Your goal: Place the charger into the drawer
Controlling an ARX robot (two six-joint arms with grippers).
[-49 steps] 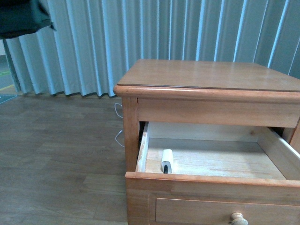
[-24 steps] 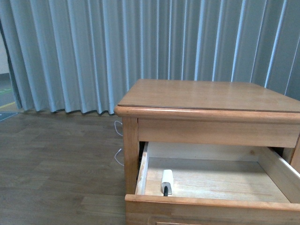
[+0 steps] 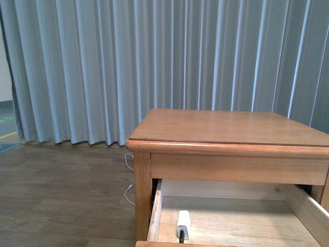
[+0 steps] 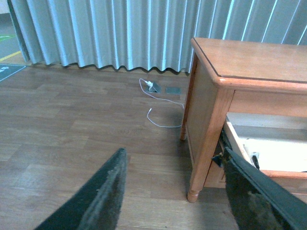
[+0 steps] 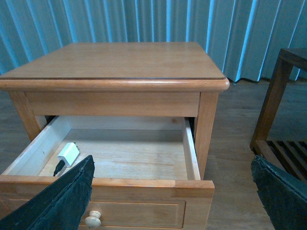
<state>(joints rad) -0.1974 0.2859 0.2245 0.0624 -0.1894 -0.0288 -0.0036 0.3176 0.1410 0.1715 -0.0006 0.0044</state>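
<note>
Front view: drawer (image 3: 154,216) front panel cut off at btm edge. Cable of charger (image 3: 182,224) mostly out of sight (short black stub only); coil can't be confirmed in any view.

White charger (image 5: 68,154), black cable (image 3: 181,236), honey-brown drawer (image 5: 144,184) with pale interior, vertically pleated grey-blue curtain (image 3: 154,56)

No legible text, seemingly
</note>
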